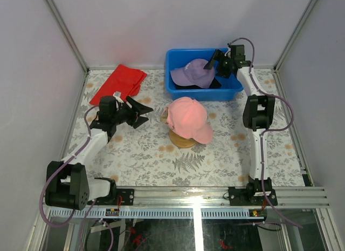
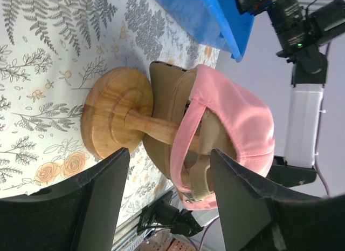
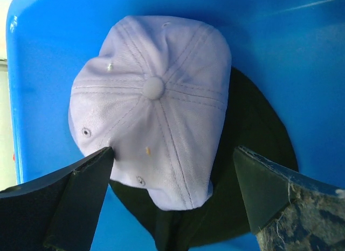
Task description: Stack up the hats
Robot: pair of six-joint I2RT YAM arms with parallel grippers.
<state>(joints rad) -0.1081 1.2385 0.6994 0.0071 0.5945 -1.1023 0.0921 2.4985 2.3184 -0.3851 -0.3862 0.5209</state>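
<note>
The right gripper [image 3: 172, 153] hangs spread wide over the purple cap [image 3: 153, 105], lying crown-up on the black cap [image 3: 253, 143] in the blue bin [image 3: 302, 56] at one o'clock from the wooden stand [image 2: 110, 116]; a clean pick likely means pinching the purple crown alone, leaving the black one behind. The left gripper [image 2: 170, 153] stands released at nine o'clock of the stand, where the pink cap [image 1: 186, 116] covers the tan cap [image 2: 168, 89]. No lettering is readable.

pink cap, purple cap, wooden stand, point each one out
pink cap [image 1: 186, 117], top view, on its crown
purple cap [image 3: 161, 121], right wrist view, on its crown
wooden stand [image 2: 102, 116], left wrist view, on its round base
</note>
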